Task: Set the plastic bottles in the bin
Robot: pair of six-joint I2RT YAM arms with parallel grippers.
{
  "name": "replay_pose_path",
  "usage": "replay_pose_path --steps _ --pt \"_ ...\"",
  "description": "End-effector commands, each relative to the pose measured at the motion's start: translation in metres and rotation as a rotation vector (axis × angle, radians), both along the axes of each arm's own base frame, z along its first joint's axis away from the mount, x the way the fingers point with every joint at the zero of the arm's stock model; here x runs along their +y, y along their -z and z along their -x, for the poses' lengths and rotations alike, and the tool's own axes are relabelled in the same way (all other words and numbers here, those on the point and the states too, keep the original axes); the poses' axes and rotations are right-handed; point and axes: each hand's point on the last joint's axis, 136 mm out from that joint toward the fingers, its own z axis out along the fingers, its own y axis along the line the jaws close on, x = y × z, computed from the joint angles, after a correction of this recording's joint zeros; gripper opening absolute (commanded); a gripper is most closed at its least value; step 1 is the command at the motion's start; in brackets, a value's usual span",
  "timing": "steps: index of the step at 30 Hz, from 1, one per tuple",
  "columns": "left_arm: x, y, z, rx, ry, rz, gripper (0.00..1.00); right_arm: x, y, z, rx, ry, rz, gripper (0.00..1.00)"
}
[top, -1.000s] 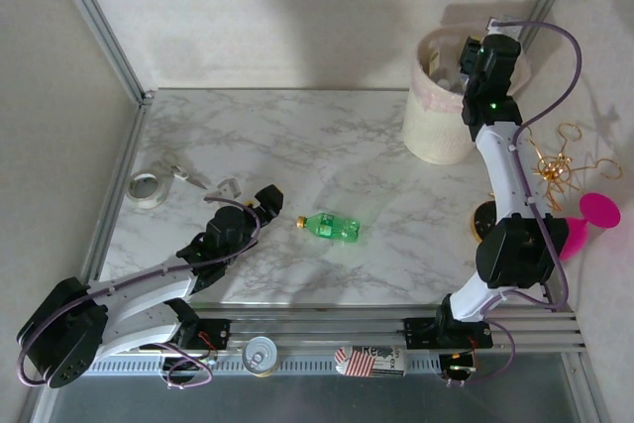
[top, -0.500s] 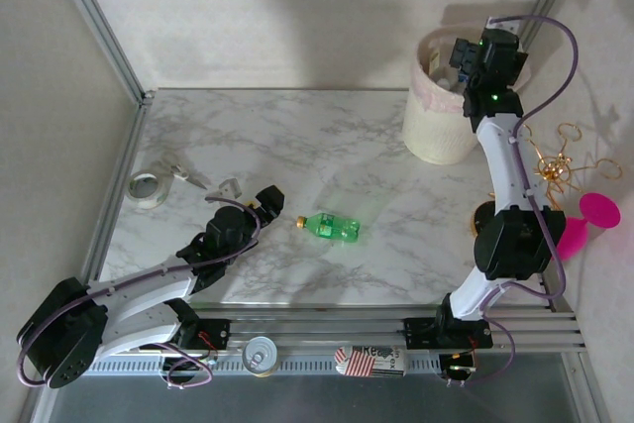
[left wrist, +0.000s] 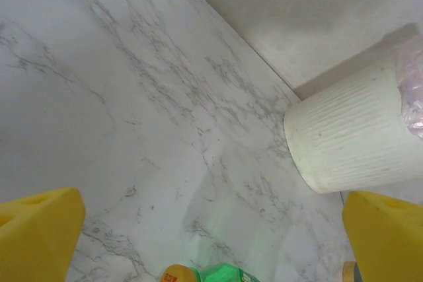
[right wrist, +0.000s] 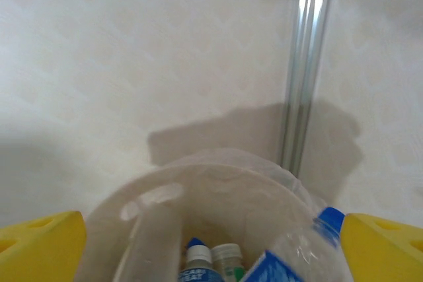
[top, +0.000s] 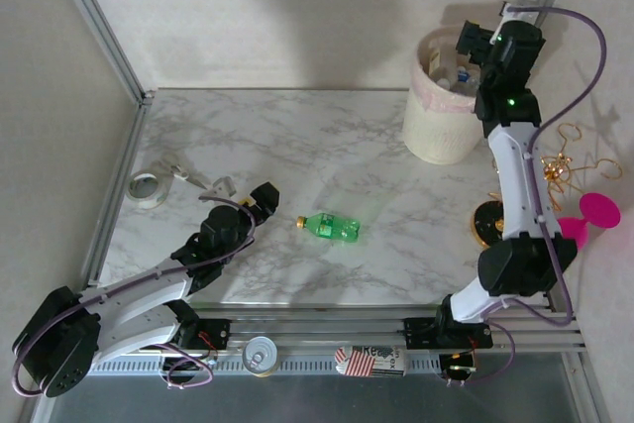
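green bottle (top: 330,227) | ahead of left fingers (left wrist: 39,229), apart | fingers spread

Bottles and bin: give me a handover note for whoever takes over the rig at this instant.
Left gripper: open, empty, close to the green bottle.
Right gripper: open, empty, above the bin.
Done: several bottles lie inside the bin.
Left: the green bottle lies on its side on the table, apart from both grippers; it probably goes in next.
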Motion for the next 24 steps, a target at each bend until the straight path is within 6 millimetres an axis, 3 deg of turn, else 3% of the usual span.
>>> replay_pose_path --steps 1,6,12,17,24 --pt "0.007 -0.013 -0.004 -0.032 -0.031 -0.01 1.0 0.024 -0.042 0.035 -0.148 -0.148 -0.067 0.99" --pt "0.009 -0.013 -0.005 -0.034 -0.036 -0.015 1.0 0.072 -0.031 0.059 -0.153 -0.423 -0.192 0.99" --pt "0.017 -0.017 -0.006 -0.041 -0.051 -0.017 1.0 0.147 0.017 0.091 -0.07 -0.736 -0.253 0.99" --pt "0.027 -0.02 -0.007 -0.051 -0.082 -0.001 1.0 0.217 0.083 0.112 0.098 -0.891 -0.206 0.99" --pt "0.043 -0.02 -0.006 -0.04 -0.121 -0.001 1.0 0.286 0.188 0.143 0.383 -1.007 -0.048 0.99"
